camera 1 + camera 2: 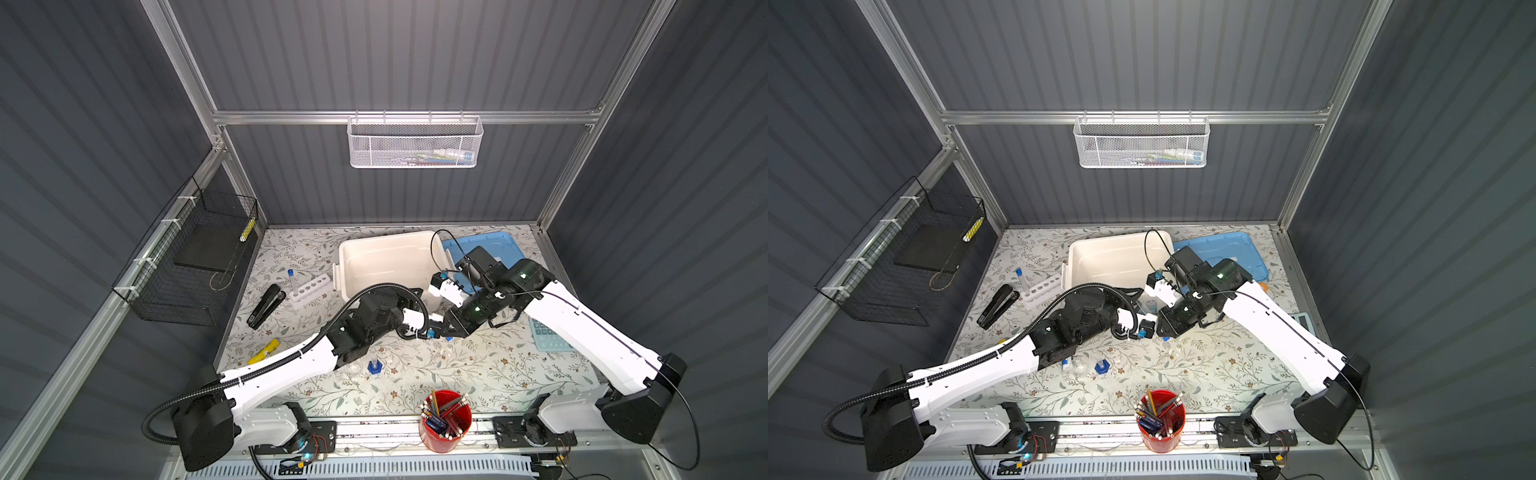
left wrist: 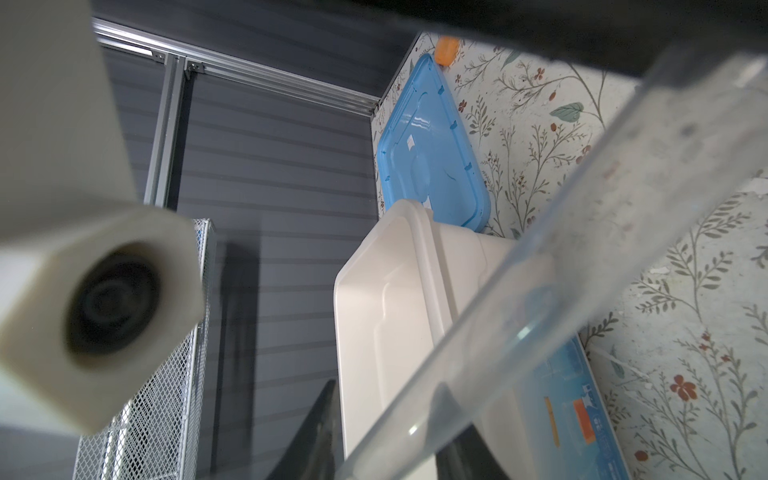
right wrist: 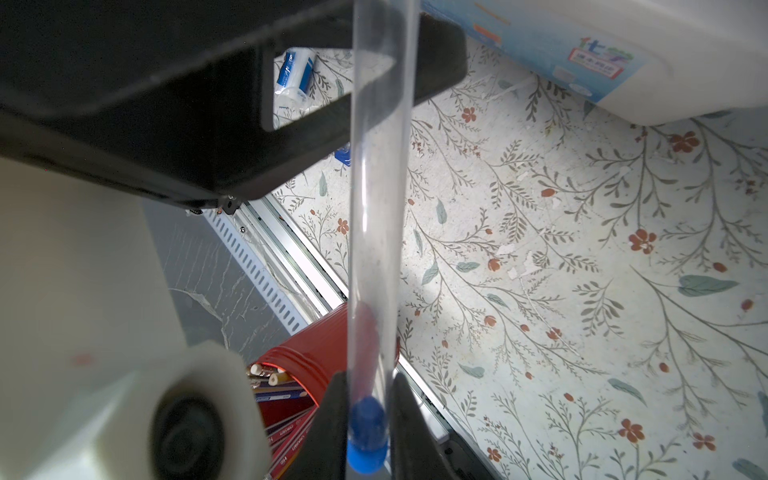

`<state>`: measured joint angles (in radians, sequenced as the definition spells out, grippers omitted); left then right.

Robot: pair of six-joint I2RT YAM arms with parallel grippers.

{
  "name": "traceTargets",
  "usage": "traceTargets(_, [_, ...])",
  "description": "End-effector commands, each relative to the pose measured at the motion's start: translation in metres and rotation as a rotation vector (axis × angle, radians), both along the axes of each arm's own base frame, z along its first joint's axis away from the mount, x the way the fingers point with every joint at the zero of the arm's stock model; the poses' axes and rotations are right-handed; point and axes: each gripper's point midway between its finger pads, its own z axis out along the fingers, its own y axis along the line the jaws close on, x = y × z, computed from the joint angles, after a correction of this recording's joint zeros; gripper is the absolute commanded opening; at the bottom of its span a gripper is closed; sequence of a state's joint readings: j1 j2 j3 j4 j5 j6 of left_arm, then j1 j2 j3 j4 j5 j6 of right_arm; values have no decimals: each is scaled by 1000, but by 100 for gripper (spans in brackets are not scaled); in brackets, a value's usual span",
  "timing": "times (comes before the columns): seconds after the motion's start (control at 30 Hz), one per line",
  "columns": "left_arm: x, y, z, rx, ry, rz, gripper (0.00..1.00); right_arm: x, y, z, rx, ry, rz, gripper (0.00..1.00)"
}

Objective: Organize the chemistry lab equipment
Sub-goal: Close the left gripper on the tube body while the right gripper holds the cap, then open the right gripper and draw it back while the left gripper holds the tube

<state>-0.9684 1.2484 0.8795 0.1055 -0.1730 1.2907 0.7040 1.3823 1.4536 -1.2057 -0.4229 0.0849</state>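
Note:
A long clear tube [image 3: 376, 208] with a blue cap [image 3: 368, 440] hangs above the middle of the floral table. My right gripper [image 3: 368, 399] is shut on its capped end. In both top views my left gripper [image 1: 434, 328] meets the right gripper [image 1: 453, 326] nose to nose. The same tube [image 2: 582, 232] runs between the jaws of my left gripper [image 2: 386, 415], which stand open with a gap on one side. Another capped tube [image 1: 291, 276] stands in a white rack [image 1: 309, 291]. A measuring cylinder with a blue hexagonal foot [image 1: 375, 368] and a round flask [image 1: 354, 368] sit by the left forearm.
A white bin [image 1: 386, 266] stands at the back, with a blue lid [image 1: 498, 245] beside it. A black stapler [image 1: 266, 305] and a yellow item [image 1: 264, 351] lie at the left. The red pencil cup [image 1: 445, 419] is at the front edge, and the pale blue calculator [image 1: 548, 338] lies under the right arm.

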Motion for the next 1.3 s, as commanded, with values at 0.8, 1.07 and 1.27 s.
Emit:
traceTargets(0.8, [-4, -1, -6, 15, 34, -2, 18, 0, -11, -1, -14, -18, -37, 24])
traceTargets(1.07, [-3, -1, -3, -22, 54, 16, 16, 9, -24, 16, 19, -70, -110, 40])
traceTargets(1.27, [2, 2, -1, -117, 136, 60, 15, 20, -42, 44, 79, -169, -189, 46])
